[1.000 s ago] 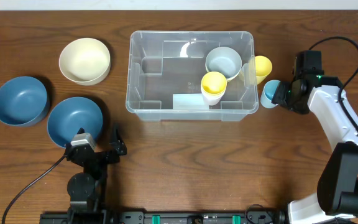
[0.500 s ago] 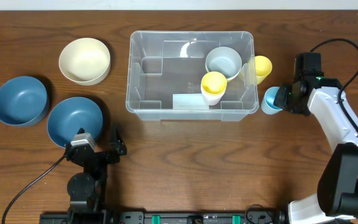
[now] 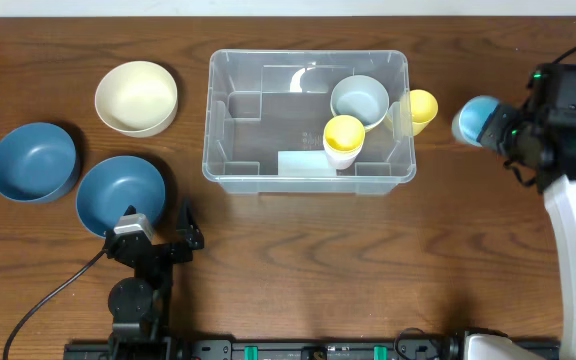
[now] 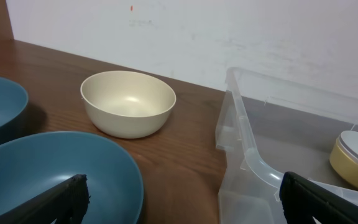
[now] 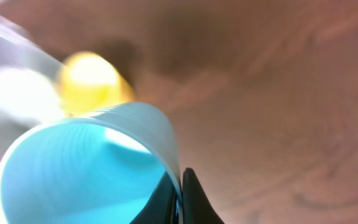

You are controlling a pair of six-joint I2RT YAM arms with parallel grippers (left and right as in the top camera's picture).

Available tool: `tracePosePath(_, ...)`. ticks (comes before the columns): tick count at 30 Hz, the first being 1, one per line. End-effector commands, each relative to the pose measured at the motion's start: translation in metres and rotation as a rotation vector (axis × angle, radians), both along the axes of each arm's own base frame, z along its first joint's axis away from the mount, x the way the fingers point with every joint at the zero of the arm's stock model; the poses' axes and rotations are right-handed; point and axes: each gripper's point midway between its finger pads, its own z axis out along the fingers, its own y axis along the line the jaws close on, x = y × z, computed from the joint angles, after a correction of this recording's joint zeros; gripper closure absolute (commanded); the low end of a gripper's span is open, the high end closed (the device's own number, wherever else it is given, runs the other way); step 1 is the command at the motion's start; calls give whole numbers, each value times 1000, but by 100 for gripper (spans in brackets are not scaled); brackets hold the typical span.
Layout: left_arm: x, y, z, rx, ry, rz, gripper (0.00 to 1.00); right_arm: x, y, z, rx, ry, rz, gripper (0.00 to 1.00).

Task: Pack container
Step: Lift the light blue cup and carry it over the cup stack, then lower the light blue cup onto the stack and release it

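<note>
The clear rectangular container (image 3: 223, 165) stands mid-table and holds a grey-blue bowl (image 3: 359, 100) and a yellow cup (image 3: 344, 136); it also shows in the left wrist view (image 4: 241, 134). A second yellow cup (image 3: 423, 107) lies outside its right wall. My right gripper (image 3: 508, 133) is shut on the rim of a light blue cup (image 3: 476, 120), lifted to the right of the container; the cup fills the right wrist view (image 5: 86, 168) with the jaws (image 5: 180, 193) pinching its wall. My left gripper (image 3: 158, 240) is open and empty near the front left, its fingertips apart in its wrist view (image 4: 179, 196).
A cream bowl (image 3: 136, 97) sits left of the container, also in the left wrist view (image 4: 128, 102). Two dark blue bowls (image 3: 33, 162) (image 3: 120, 192) sit at the far left; the nearer one lies just ahead of the left gripper (image 4: 48, 177).
My right gripper has risen and moved right and back with the light blue cup, lifting it off the table beside the container. The left arm has not moved.
</note>
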Motion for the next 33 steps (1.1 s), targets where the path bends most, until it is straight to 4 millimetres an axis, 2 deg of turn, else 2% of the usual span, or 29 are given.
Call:
tracePosePath(1, 0, 1, -18, -7, 46, 7, 2, 2, 38, 26, 71, -89, 124, 99)
tracePosePath(7, 0, 1, -18, -7, 46, 7, 2, 10, 98, 35, 82, -143, 290, 99)
tracePosePath(13, 0, 1, -18, -7, 46, 7, 2, 24, 144, 28, 69, -166, 396, 99)
tracePosePath(16, 0, 1, -18, -7, 46, 7, 2, 30, 162, 15, 71, -142, 433, 99)
tracePosePath(24, 0, 1, -18, -7, 46, 7, 2, 32, 199, -39, 61, -5, 515, 99)
tracePosePath(29, 0, 1, -18, -7, 46, 7, 2, 32, 212, -61, 59, 52, 532, 98)
tracePosePath(30, 0, 1, -18, -7, 46, 7, 2, 32, 212, -64, 60, 59, 528, 97)
tracePosePath(31, 0, 1, -18, -7, 46, 7, 2, 32, 213, -67, 61, 66, 526, 92)
tracePosePath(32, 0, 1, -18, -7, 46, 7, 2, 32, 213, -68, 61, 68, 526, 73)
tracePosePath(33, 0, 1, -18, -7, 46, 7, 2, 32, 212, -68, 60, 69, 526, 61)
